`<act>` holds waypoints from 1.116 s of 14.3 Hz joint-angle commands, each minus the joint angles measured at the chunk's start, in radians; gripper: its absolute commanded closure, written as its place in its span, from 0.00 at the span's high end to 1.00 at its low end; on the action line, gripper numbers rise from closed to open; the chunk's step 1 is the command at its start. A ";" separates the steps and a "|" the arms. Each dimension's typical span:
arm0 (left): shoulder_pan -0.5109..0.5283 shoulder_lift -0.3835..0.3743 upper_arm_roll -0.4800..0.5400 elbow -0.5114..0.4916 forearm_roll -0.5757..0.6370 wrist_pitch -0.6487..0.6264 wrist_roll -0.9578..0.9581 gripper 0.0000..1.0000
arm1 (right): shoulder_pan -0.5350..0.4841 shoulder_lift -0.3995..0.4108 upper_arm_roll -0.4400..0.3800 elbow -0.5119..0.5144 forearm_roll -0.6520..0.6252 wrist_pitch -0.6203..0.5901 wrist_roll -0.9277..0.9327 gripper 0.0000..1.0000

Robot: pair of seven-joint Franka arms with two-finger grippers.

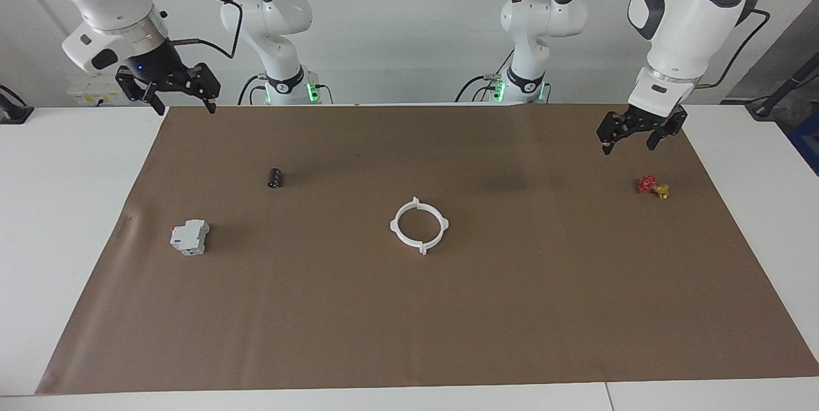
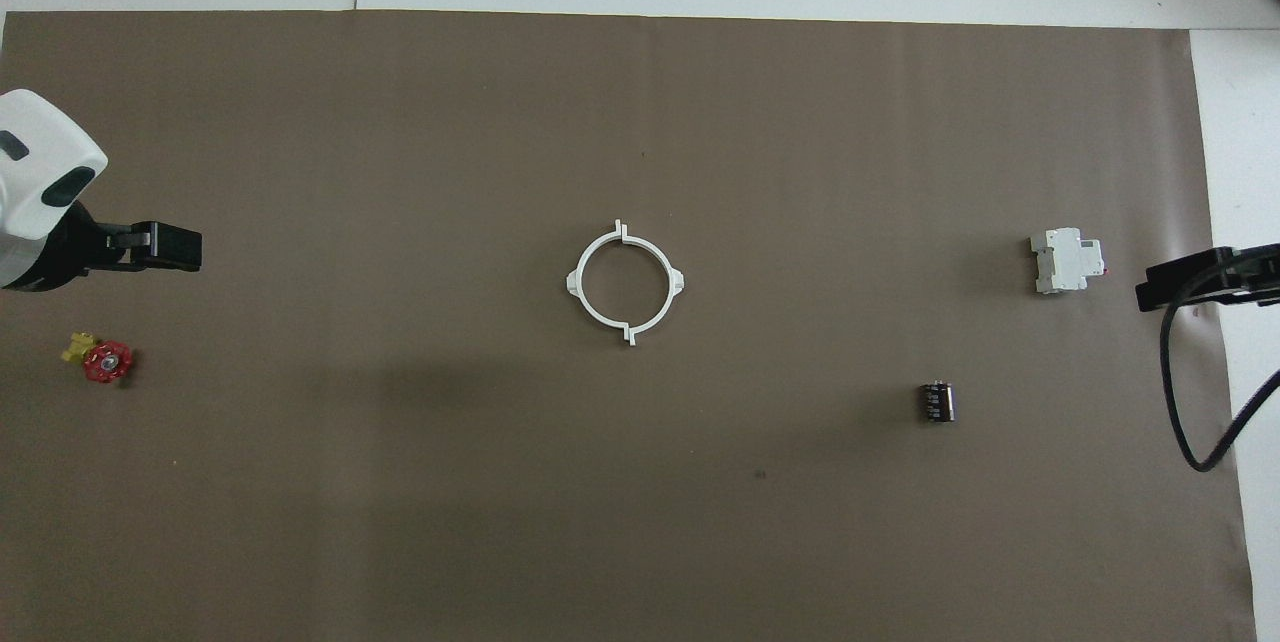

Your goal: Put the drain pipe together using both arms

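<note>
Above table ends, left gripper (image 1: pixel 630 136), right gripper (image 1: pixel 169 91), fingers spread

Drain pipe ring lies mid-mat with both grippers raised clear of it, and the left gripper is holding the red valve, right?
Not quite. The left gripper holds nothing: the facing view shows it open above the mat, with the red valve lying on the mat below it. The ring does lie mid-mat, and the right gripper is also raised clear.
</note>
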 commanded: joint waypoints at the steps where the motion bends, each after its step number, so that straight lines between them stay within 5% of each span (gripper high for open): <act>1: 0.015 -0.010 -0.014 -0.010 -0.036 0.005 0.016 1.00 | -0.012 -0.021 0.006 -0.022 0.015 0.002 0.005 1.00; 12: 0.027 -0.018 -0.015 0.150 -0.061 -0.161 0.010 1.00 | -0.012 -0.021 0.006 -0.022 0.015 0.004 0.007 1.00; 16: 0.029 0.034 -0.012 0.188 -0.054 -0.202 0.016 1.00 | -0.012 -0.021 0.006 -0.022 0.013 0.004 0.005 1.00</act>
